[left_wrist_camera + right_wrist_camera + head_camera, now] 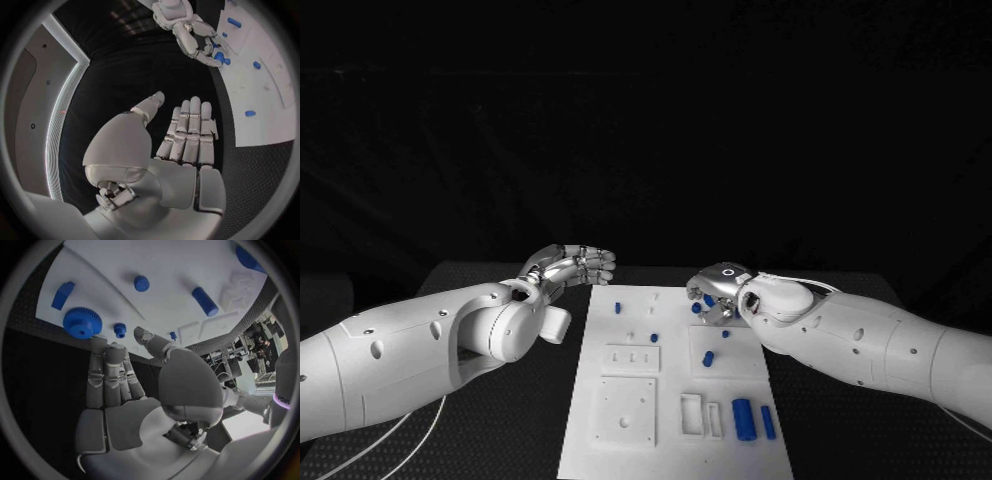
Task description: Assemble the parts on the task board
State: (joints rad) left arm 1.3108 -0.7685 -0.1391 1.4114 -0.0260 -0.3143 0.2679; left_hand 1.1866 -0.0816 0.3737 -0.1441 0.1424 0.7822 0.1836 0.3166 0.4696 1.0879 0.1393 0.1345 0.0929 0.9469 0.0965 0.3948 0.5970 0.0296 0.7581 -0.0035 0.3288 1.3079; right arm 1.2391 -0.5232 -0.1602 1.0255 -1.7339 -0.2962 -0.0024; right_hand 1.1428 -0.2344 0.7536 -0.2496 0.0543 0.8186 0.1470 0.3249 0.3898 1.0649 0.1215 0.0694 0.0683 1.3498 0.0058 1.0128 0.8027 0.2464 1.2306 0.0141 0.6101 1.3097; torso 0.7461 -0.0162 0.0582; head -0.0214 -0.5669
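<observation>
Nearest the head camera, the board (675,440) runs away down the middle of the black table (877,440), a long white plate carrying raised white blocks and scattered blue parts. At its near end a slotted block (694,415) stands beside two upright-lying blue cylinders, a thick cylinder (744,419) and a thin cylinder (767,422) just right of it. A square block (626,410) with holes sits to their left, and a smaller plate (630,358) lies behind it. Farther up, a short blue peg (708,358) lies on a pale square, and a small blue stud (617,308) stands near the left edge.

Both white arms reach in from the sides. Beside the board's far left corner, over the table, the left hand (571,266) hangs; the left wrist view shows its fingers (187,135) straight and side by side, thumb apart, holding nothing.

At the far right part of the board, the right hand (721,292) is low at the surface, palm down. In the right wrist view its fingers (112,375) stretch out together with nothing in them, their tips close to a blue gear (82,322) and a tiny blue pin (120,330); whether they touch is unclear. Beyond lie a blue bar (62,294), a round knob (142,283) and a longer roller (205,301). From the head camera the hand hides only some of these.
</observation>
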